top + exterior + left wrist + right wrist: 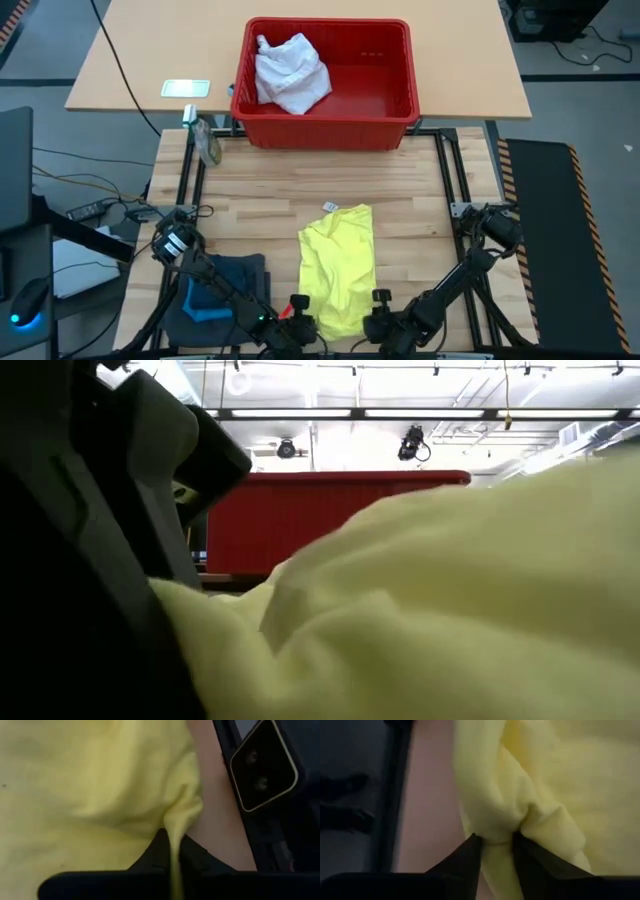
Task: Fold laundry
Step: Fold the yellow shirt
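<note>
A yellow garment lies spread lengthwise on the wooden table, its near end between my two grippers. My left gripper is at its near left corner, shut on the cloth. My right gripper is at its near right corner, closing on a bunch of the cloth. In the low view the yellow garment fills most of the picture. A white garment lies in the red basket. A bright blue garment rests on a dark one at the near left. My left gripper pinches a thin edge of the yellow garment between its two fingers, at the near left corner. The fingers slant down from the table's near side. The cloth rises in a small peak at the fingers; the rest lies on the table. My right gripper is closing on a gathered fold of the yellow garment between its two fingers, at the near right corner. Several layers are bunched there. The fingers slant down from the near side, and the rest of the garment lies on the table.
The red basket stands at the table's far edge. A small greenish object and a pale card lie at the far left. Bare wood shows between the basket and the yellow garment and to the garment's right.
</note>
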Controlling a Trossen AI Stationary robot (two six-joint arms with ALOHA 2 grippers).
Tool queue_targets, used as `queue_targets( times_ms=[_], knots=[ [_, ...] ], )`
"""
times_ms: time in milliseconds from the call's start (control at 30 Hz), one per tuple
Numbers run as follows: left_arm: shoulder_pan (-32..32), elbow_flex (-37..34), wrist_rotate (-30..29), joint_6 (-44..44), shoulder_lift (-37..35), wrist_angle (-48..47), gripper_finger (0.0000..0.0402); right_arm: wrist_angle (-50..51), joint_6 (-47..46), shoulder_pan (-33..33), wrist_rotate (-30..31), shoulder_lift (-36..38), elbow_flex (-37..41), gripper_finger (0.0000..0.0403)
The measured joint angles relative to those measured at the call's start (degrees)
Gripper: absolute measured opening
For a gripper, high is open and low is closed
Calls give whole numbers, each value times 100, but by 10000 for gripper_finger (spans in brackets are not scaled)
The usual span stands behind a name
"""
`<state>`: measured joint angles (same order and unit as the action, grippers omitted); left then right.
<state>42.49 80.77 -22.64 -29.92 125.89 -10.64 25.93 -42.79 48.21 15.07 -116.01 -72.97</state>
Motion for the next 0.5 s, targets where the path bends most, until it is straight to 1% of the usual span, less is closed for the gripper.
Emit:
queue_targets(
  times_ms=[67,167,200,267,333,400,500],
  knots=[
    [-14,-1,43,-105,-111,-68,13,-126,-440,-31,-79,-89,-15,96],
    [-26,-40,182,-207,-393,-478,12,-63,-1254,-49,-279,30,3,34],
    [-30,-55,328,-228,-513,-659,12,-14,-1413,-55,-396,123,13,18],
    [-36,-55,591,-339,-803,-977,11,150,-1704,-35,-451,411,40,12],
    [-112,-51,937,-523,-1211,-1326,11,345,-2066,-27,-315,831,5,8],
    [-281,-39,1407,-520,-1606,-1609,11,628,-2247,-50,-46,1272,-28,5],
    [-674,-44,1521,-502,-2178,-2013,11,1311,-2341,-191,523,1827,-8,4]
  ],
)
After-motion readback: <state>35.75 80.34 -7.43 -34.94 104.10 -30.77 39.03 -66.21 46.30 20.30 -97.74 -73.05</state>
